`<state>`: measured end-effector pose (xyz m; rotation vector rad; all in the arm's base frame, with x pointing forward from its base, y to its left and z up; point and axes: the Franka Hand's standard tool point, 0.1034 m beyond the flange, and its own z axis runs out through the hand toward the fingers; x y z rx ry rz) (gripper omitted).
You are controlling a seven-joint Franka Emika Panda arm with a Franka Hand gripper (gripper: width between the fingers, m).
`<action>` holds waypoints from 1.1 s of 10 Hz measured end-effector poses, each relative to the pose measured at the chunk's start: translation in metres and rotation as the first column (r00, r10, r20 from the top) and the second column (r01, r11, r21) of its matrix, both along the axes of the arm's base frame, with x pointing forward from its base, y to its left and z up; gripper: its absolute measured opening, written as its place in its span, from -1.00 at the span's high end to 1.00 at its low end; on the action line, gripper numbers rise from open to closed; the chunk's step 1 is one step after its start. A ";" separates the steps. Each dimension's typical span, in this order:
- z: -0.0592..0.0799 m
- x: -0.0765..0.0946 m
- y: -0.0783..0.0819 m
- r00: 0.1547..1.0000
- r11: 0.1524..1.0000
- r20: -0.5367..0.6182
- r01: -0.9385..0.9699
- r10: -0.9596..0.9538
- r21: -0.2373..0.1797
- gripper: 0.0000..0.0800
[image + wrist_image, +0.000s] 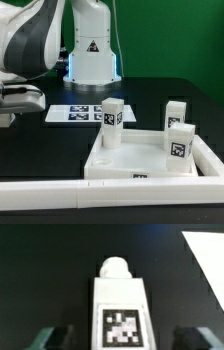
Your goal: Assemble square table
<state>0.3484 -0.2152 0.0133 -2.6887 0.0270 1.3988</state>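
Wrist view: a white leg (118,308) lies on the black surface (50,269), tag up, rounded tip away from the camera; the hand (118,339) straddles its tagged end, fingers (40,339) apart on either side, not visibly touching. Exterior view: tray top (150,160) sits by the white fence (100,192); three legs stand upright around it, one (111,122) at its 11 o'clock corner; marker board (75,113) lies beyond; nothing blocks the hand.
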 end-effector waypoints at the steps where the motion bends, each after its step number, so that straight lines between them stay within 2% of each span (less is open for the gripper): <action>1: 0.000 0.000 0.000 1.000 1.000 0.000 0.000 0.000 0.000 -0.06; 2: 0.000 0.000 0.000 1.000 1.000 0.000 0.000 0.000 0.000 0.28; 9: 0.002 0.004 0.001 1.000 1.000 0.006 -0.005 0.005 -0.001 0.28; 10: 0.021 0.016 0.010 1.000 1.000 0.000 -0.012 0.012 0.010 0.28; 11: 0.049 0.034 0.021 0.999 0.999 0.034 -0.027 0.027 0.018 0.28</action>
